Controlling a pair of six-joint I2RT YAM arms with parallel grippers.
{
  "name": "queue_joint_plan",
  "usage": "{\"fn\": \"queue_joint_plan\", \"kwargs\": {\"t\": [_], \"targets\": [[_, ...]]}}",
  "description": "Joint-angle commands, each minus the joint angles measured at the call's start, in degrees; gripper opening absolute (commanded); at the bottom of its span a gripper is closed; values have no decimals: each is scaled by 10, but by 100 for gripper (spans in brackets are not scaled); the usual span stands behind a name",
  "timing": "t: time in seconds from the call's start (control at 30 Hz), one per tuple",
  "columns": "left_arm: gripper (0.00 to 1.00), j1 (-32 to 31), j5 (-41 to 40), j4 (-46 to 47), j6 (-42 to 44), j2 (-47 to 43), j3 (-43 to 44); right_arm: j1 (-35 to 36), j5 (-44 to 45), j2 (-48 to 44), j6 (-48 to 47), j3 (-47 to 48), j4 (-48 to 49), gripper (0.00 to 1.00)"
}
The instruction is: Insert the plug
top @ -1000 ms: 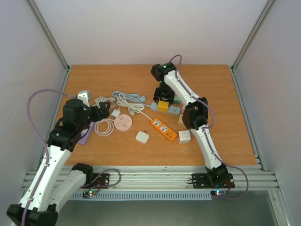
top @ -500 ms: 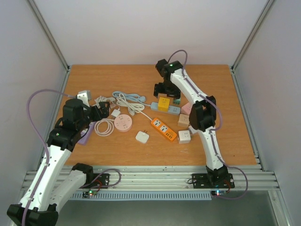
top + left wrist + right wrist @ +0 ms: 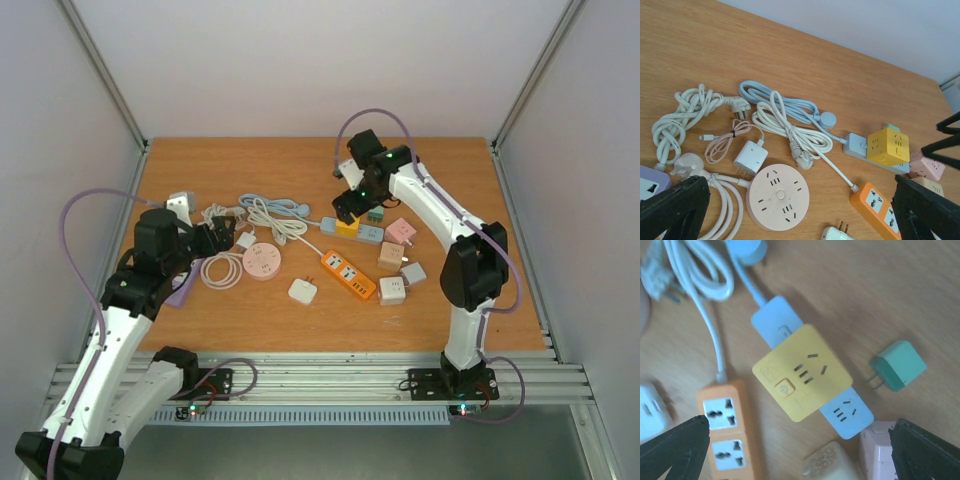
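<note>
R fingers [image 3: 675, 445] spread, empty, above yellow cube socket [image 3: 801, 371]; L fingers [image 3: 670, 210] same. Risk: skidding of green adapter [image 3: 897, 365] on pinch; sliding of loose blue strip [image 3: 846, 416] under insertion push.

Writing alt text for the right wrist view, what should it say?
A yellow cube adapter sits on a pale blue power strip at centre. A green plug lies loose to its right, prongs pointing toward the strip; an orange power strip is at lower left. The right gripper is open and empty, fingers at the bottom corners.
</note>
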Motion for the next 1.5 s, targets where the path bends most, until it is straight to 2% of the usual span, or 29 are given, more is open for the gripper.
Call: {"fn": "queue_joint_plan", "kwargs": {"t": [0.0,0.1,0.3,0.47,0.57,0.7,0.77,1.1,1.3,1.47], "targets": [[99,3,16,30,12,13,4,13,18,19,-172,-13,16,99],[99,5,13,28,15,19,9,12,43,45,-202,0,13,98],[99,7,12,25,17,37,11,13,25,117,-230,54,-48,98],[99,8,12,24,19,46,14,13,50,155,-230,77,-41,98],[99,8,17,24,20,50,17,13,69,180,-213,107,-40,89],[99,8,15,25,21,44,15,13,68,212,-174,152,-54,62],[99,9,14,25,21,40,14,13,72,220,-150,165,-53,55],[99,11,16,21,20,36,13,13,115,263,-6,192,-32,47],[99,13,17,24,16,36,9,13,114,272,23,139,-24,41],[99,14,19,26,14,38,7,13,61,272,63,96,-18,39]]}}
